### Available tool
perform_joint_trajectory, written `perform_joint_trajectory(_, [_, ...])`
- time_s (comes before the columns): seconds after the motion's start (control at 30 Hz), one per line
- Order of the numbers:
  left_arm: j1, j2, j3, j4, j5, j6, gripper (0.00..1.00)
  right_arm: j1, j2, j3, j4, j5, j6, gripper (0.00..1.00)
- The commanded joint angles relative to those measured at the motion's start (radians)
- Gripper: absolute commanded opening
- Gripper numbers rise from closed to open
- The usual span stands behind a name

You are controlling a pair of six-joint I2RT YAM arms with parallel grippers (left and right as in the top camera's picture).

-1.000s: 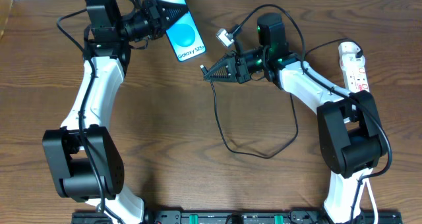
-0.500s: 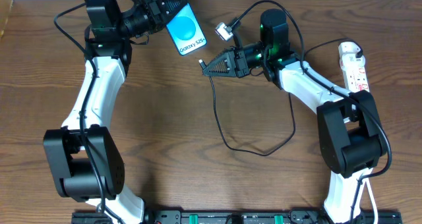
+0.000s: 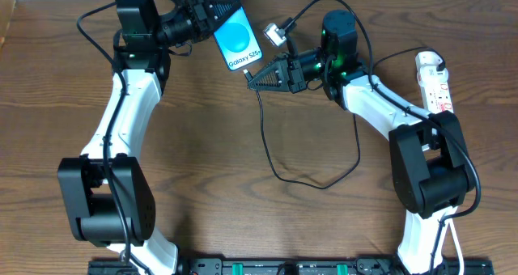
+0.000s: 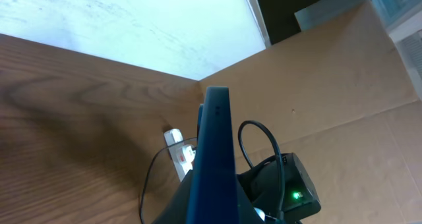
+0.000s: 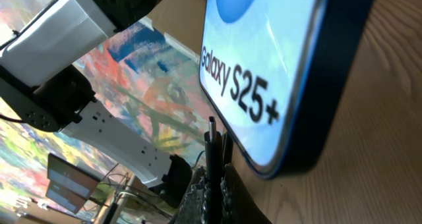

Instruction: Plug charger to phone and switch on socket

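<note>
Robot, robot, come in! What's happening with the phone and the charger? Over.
Left gripper shut on the phone. Right gripper shut on the charger, tip beside the phone's bottom edge, not in. Socket untouched. Nothing in between.

Left arm (image 3: 121, 129), right arm (image 3: 379, 103): white link shells, bulky black joint housings, thin black cables looped along the links. Green LED (image 3: 325, 61) lit on right wrist module, toward 1 o'clock. Right gripper (image 3: 252, 82) black, wedge-shaped.

Dark blue phone (image 3: 237, 36), black charger (image 3: 263, 125), white socket (image 3: 435, 85).
</note>
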Motion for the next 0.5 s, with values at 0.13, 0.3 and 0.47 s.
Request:
perform_joint_trajectory(0.13, [0.004, -0.03, 0.011, 0.009, 0.027, -0.008, 0.07, 0.001, 0.002, 0.008, 0.006, 0.013, 0.008, 0.01])
perform_joint_trajectory(0.3, [0.004, -0.03, 0.011, 0.009, 0.068, -0.004, 0.07, -0.008, 0.002, 0.008, 0.006, 0.024, 0.008, 0.01])
perform_joint_trajectory(0.47, [0.004, -0.03, 0.011, 0.009, 0.077, -0.004, 0.07, -0.012, 0.002, 0.008, 0.006, 0.024, 0.009, 0.01])
